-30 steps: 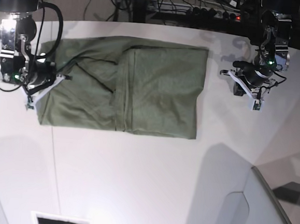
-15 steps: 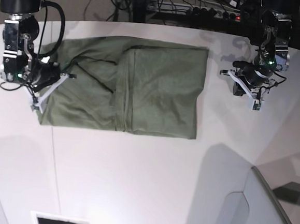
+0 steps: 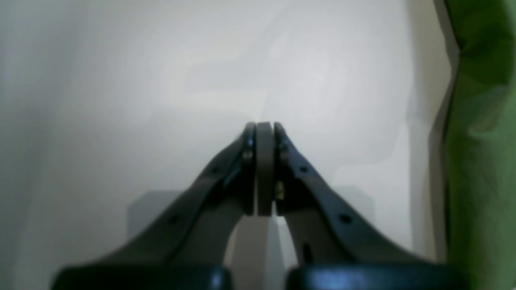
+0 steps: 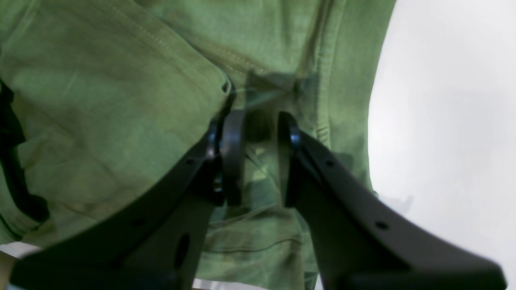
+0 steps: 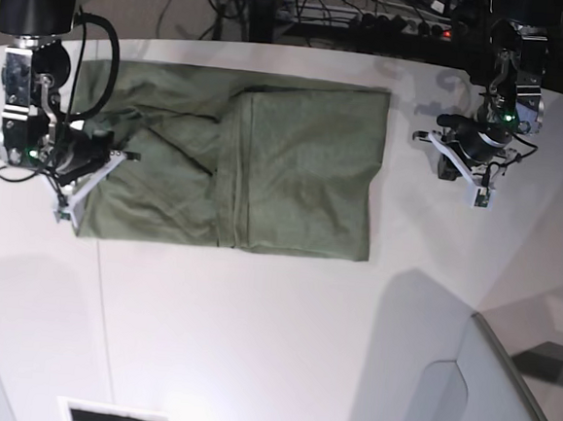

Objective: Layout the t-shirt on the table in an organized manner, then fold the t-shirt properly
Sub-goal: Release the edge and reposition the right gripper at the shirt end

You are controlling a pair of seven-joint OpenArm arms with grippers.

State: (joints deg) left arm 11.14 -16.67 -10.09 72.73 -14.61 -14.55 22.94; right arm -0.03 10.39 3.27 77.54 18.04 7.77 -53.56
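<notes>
table: the large smooth white tabletop (image 5: 251, 345) with a curved far edge carries everything; most of its near half is bare.
shirt: the plain olive-green cotton t-shirt (image 5: 265, 170) lies on the far half of the table, partly folded, one panel doubled over the middle; its long axis runs left to right, and the left end is rumpled.
right arm: the right gripper (image 4: 258, 133) sits at the shirt's left end, over a hemmed edge; its black fingers (image 4: 231, 157) stand slightly apart with cloth showing between them, and I cannot tell whether they pinch it or have let go.
left arm: the left gripper (image 3: 264, 133) hangs over bare table off the shirt's right edge, fingers pressed together on nothing.
key relation: the shirt lies rightward from the right fingers, along its long axis; the right arm is nearer, so a lengthwise fold would likely start there.
</notes>
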